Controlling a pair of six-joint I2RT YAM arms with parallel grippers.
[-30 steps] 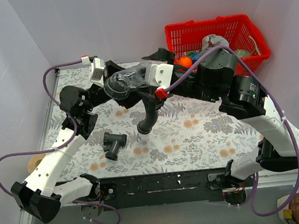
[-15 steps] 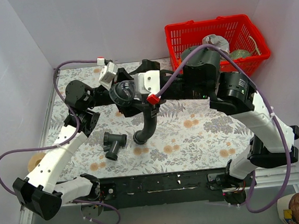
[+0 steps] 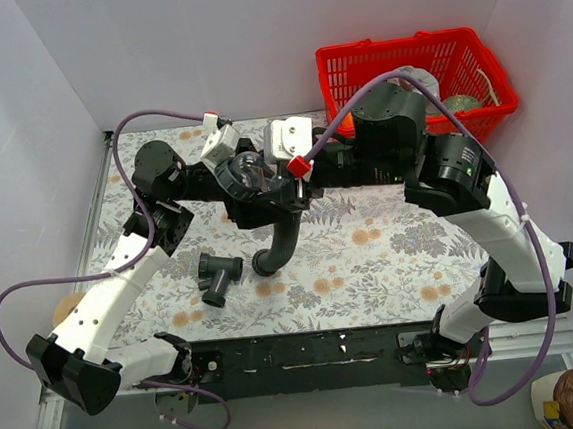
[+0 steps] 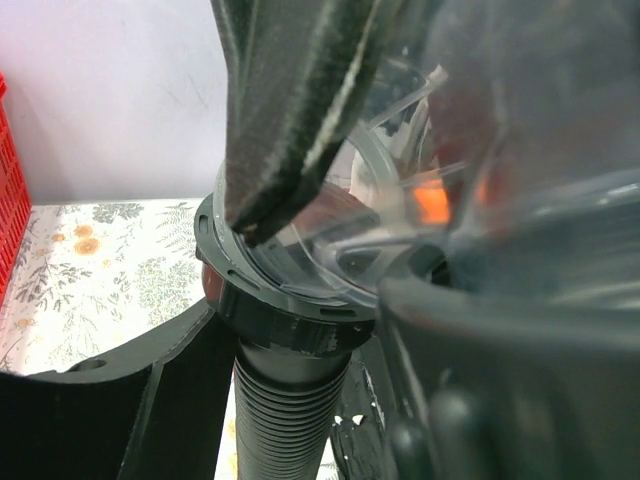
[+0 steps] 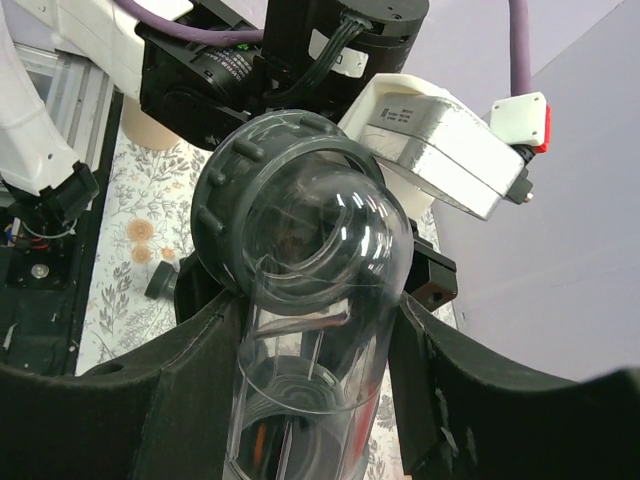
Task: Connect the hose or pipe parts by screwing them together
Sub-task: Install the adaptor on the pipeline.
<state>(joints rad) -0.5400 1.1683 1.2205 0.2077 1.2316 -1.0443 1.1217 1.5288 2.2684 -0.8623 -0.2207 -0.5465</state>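
Observation:
A clear elbow pipe piece with a dark grey ribbed collar hangs above the table's middle. My left gripper is shut on its collar end. My right gripper grips the clear tube, one finger pressed on each side. The black ribbed hose hangs from the piece's lower collar, and its free end curls just above the table. The dark grey T-shaped fitting lies loose on the table, to the left of the hose end.
A red basket holding several items stands at the back right. A tape roll sits off the table's left edge. Purple cables loop round both arms. Walls close in the back and both sides.
My right gripper has moved left and closed round the clear tube. The left arm has moved down with the piece, and the hose end has swung slightly left.

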